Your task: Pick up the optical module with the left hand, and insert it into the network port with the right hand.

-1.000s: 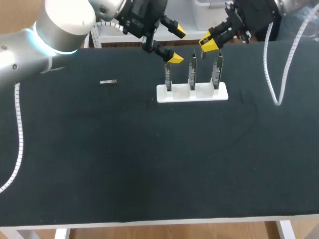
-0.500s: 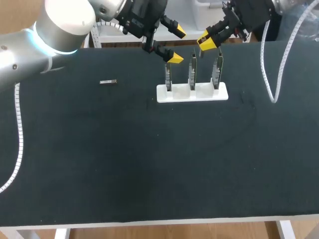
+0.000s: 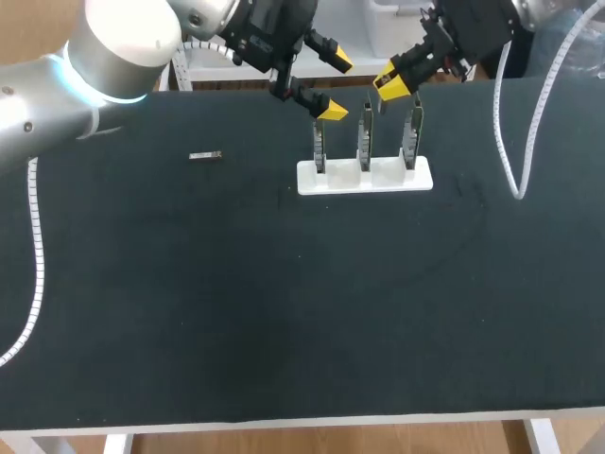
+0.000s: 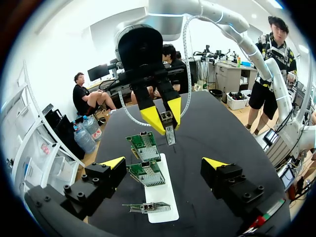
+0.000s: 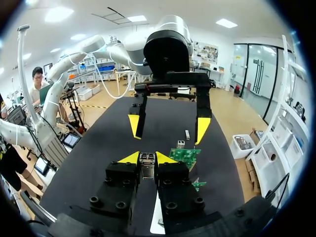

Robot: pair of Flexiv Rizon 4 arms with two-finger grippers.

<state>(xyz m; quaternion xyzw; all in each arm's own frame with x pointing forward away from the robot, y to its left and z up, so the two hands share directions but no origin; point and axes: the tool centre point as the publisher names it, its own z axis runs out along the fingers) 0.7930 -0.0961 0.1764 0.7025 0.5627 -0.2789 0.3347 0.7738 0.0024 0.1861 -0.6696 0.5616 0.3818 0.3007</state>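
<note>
The right gripper [image 3: 392,81], in the upper middle of the head view, is closed onto the optical module [image 5: 147,165]. Its two yellow tips pinch the module from both sides, and the free end hangs below them. The left gripper [image 3: 335,86] sits just to its left in the frame, spread wide with nothing in it. The step in hand looks like the insertion. Three circuit boards [image 3: 365,140] stand upright in a white holder [image 3: 364,177] directly below the grippers, and the module hangs just above the middle and right-hand boards. I cannot tell which port it is meant for. To go in cleanly, the module's long axis should be square to the port mouth before any push. The push should then run straight, since a tilted entry could lever a board in its slot. The left gripper is close to the left-hand board and would do best to stay out of the way. The surface is a matte black mat, which probably grips well. A small loose part [image 3: 204,156] lies on it at the left, well apart from the holder, and the right arm's white cable [image 3: 518,161] loops onto the mat at the right.
</note>
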